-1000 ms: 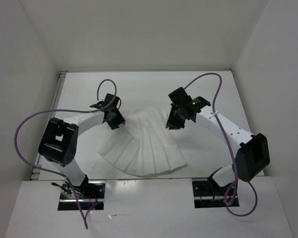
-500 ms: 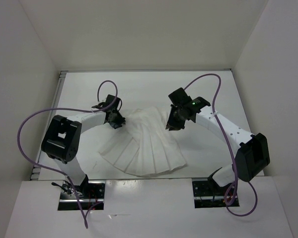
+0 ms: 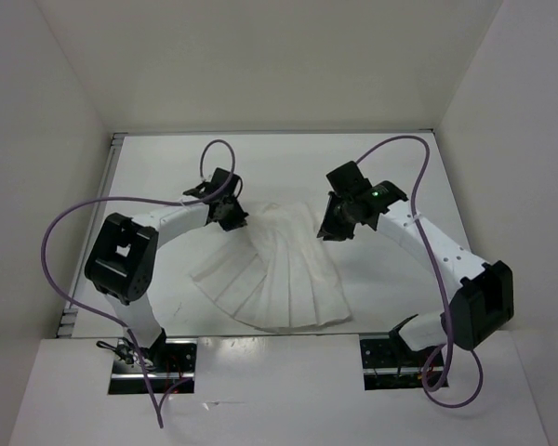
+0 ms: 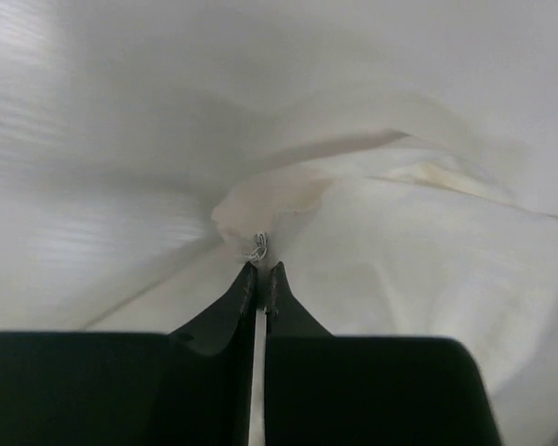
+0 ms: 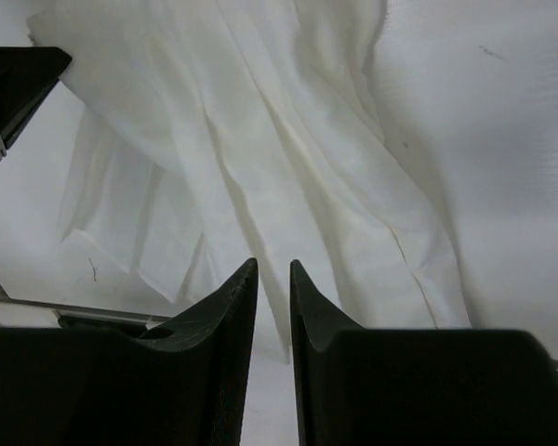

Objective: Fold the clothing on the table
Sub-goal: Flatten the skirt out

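Overhead, my left gripper (image 3: pixel 231 213) is down at the far-left corner of the clothing (image 3: pixel 279 274). Its wrist camera shows the two fingertips pressed together with a puckered bit of white fabric caught right at the tips, so that tool is clamped on the garment. Outboard of it the table (image 3: pixel 288 163) lies bare across to the left wall (image 3: pixel 46 139). Ahead of its tips there is more bare surface up to the table's far edge. Its purple cable (image 3: pixel 219 142) arches up over the wrist. My right gripper (image 3: pixel 332 229) sits over the opposite far corner of the clothing, well apart from the left one, with the narrow top of the fan between them. Its fingers stand with only a thin slit between them, and pleated cloth shows through and beyond that slit. None of it is pinched. Outboard of this tool, bare table runs to the right wall (image 3: pixel 521 111). From both tools the pleats spread back toward the arm bases, widening as they go. The curved hem ends close to the table's near metal edge, which leaves me little room on that side.
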Robot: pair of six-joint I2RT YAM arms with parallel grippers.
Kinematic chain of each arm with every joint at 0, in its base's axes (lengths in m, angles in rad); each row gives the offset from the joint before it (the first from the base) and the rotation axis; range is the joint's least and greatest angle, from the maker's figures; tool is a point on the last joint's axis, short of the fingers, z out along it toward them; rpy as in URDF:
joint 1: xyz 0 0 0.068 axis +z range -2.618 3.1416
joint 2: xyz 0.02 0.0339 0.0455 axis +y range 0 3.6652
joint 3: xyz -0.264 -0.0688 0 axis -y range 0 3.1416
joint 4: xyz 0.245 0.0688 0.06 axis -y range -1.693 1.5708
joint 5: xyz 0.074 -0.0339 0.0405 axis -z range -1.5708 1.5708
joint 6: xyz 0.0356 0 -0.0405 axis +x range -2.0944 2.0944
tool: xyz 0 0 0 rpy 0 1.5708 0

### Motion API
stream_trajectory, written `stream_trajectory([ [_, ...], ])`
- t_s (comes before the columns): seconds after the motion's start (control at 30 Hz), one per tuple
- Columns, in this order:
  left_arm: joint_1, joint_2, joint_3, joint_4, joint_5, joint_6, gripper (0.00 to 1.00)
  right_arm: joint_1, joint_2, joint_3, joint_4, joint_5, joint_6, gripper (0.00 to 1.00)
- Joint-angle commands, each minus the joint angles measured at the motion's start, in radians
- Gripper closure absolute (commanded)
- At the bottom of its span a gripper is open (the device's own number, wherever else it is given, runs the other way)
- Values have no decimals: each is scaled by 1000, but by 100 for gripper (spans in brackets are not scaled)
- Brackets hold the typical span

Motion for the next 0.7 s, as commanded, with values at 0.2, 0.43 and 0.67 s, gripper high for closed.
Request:
stream_trajectory([
  [0.2, -190, -56, 485, -24, 645, 407, 100, -219, -234, 7, -30, 116, -1, 74],
  [0.43, -172, -277, 552, 77, 941, 386, 100, -356, -397, 36, -10, 185, -10, 74],
  [0.67, -77, -325, 612, -41, 955, 471, 100, -367, -417, 5, 8, 186, 22, 74],
])
